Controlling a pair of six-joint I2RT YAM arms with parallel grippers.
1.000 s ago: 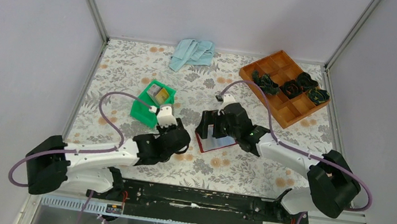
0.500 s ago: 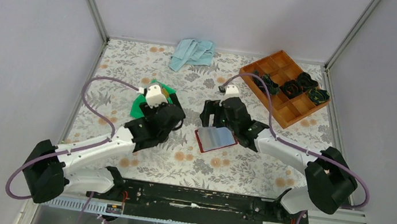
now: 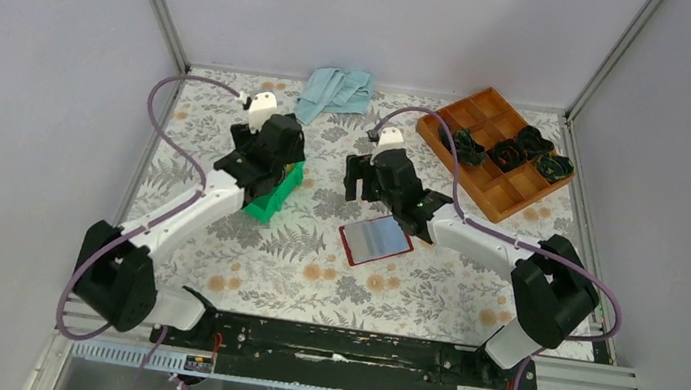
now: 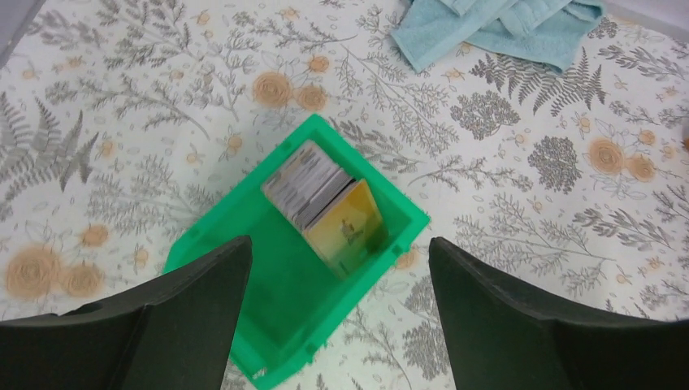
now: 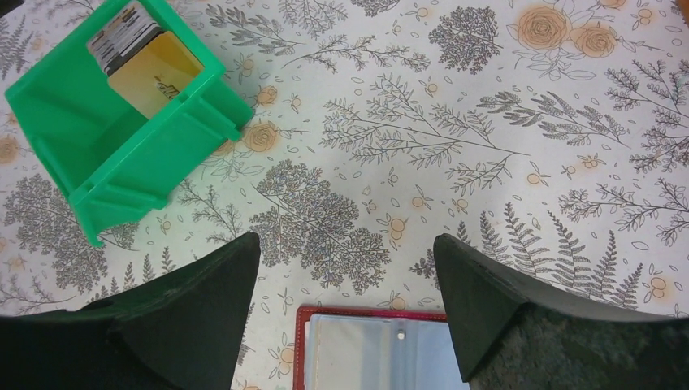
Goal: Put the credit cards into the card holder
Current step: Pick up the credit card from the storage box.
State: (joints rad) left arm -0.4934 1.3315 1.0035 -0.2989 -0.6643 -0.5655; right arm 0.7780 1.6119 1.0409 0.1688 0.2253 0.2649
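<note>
The credit cards point(image 4: 325, 201) stand as a stack in a green bin point(image 4: 244, 301), a gold card in front; they also show in the right wrist view point(image 5: 150, 69). The card holder point(image 3: 376, 240) lies open on the table, pale blue-grey inside with a red border, and shows in the right wrist view point(image 5: 382, 349). My left gripper point(image 4: 340, 260) is open and empty, above the bin point(image 3: 273, 196). My right gripper point(image 5: 348, 252) is open and empty, above the holder's far edge.
A light blue cloth point(image 3: 335, 93) lies at the back middle. An orange compartment tray point(image 3: 487, 158) with dark coiled things stands at the back right. The green bin sits left of the holder point(image 5: 106, 146).
My left arm has swung away from the front middle and out over the green bin. My right gripper has drawn back from the card holder, which now lies open and uncovered.
</note>
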